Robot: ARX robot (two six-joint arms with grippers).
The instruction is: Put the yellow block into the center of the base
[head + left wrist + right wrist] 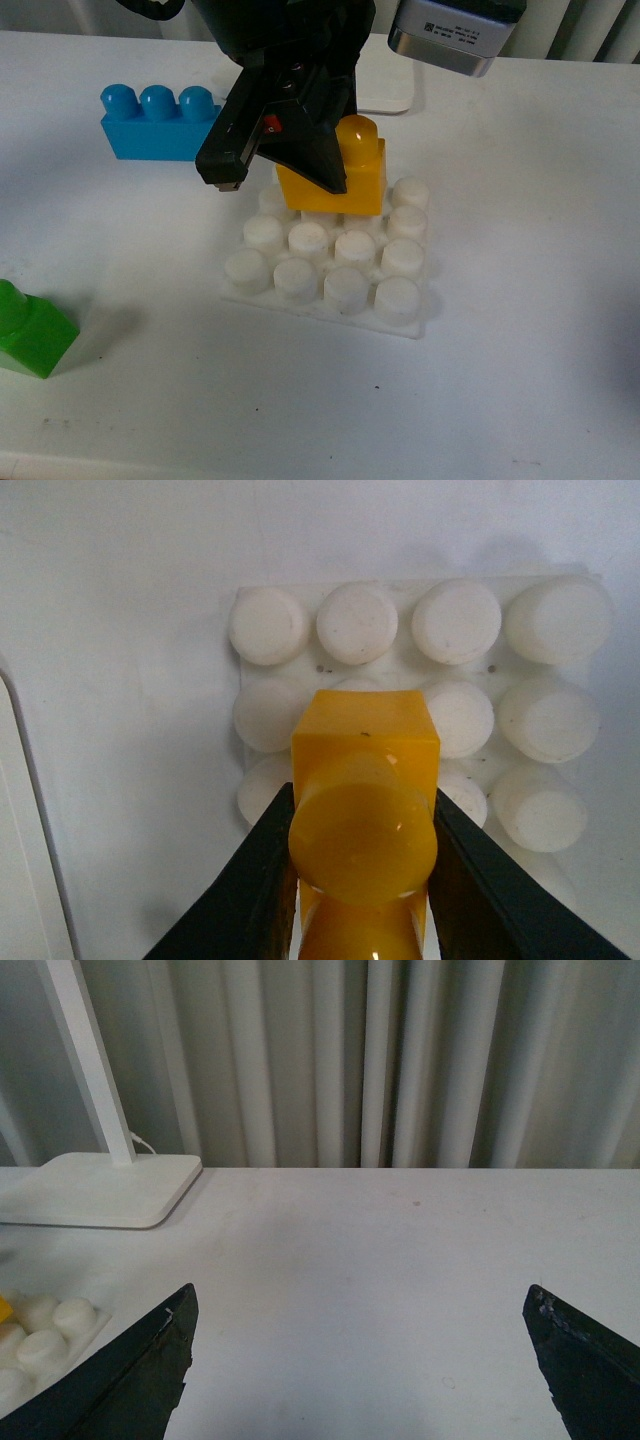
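Note:
My left gripper (282, 180) is shut on the yellow block (352, 172) and grips it by its sides. It holds the block low over the studs in the far middle part of the base (318, 311). I cannot tell whether block and studs touch. In the left wrist view the block (365, 770) sits between the black fingers (250, 890), with the base's white studs (400, 670) beyond it. My right gripper (360, 1360) is open and empty over bare table to the right. A corner of the base (45, 1335) shows there.
A blue three-stud brick (155, 122) lies at the back left. A green brick (30, 330) lies at the front left edge. A flat white slab (100, 1188) with an upright pole (85, 1050) stands behind the base, in front of curtains.

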